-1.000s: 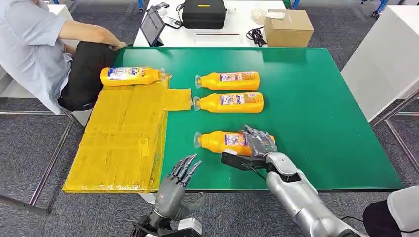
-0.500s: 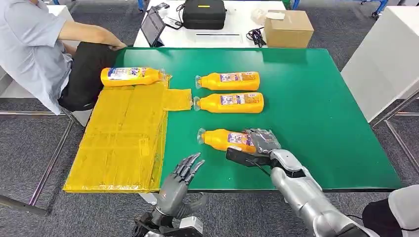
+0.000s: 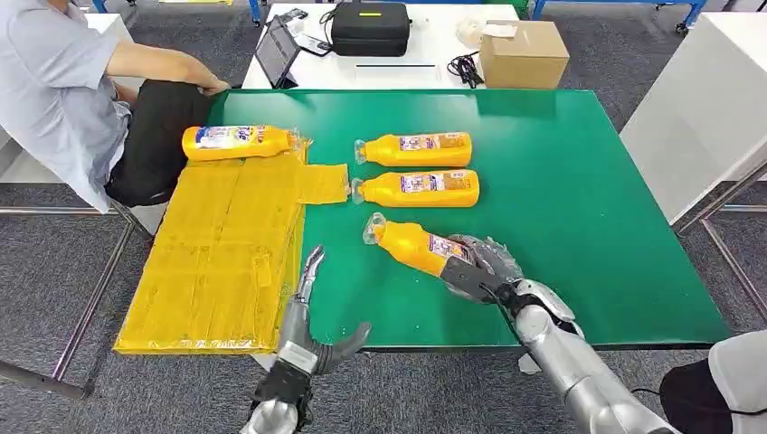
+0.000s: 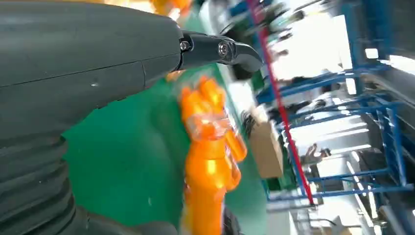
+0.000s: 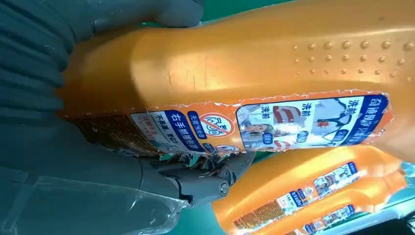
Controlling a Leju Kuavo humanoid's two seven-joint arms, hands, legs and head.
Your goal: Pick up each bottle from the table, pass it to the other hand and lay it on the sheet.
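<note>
Lifted and swung cap-end toward eleven o'clock since half a second ago, the nearest bottle [image 3: 411, 244] now tilts above the green counter [image 3: 579, 199]. From left: yellow sheet [image 3: 226, 244] with one bottle laid at twelve o'clock; left robot hand [image 3: 307, 316] spread wide, empty; right robot hand [image 3: 484, 267] clasping the bottle's base. Rigid, glossy plastic looks slippery; the labelled midsection seems the surest hold.

Silver arms with dark grey hands

The right arm [image 3: 579, 371] has smooth, rounded silver metal shells, and a thin black cable runs along its wrist. The right hand [image 3: 484, 267] is dark grey with a black block at its base. The left hand [image 3: 307, 316] has slim dark fingers and a thick grey thumb; the wrist views show a ribbed grey cover and small silver screws at a finger.
</note>
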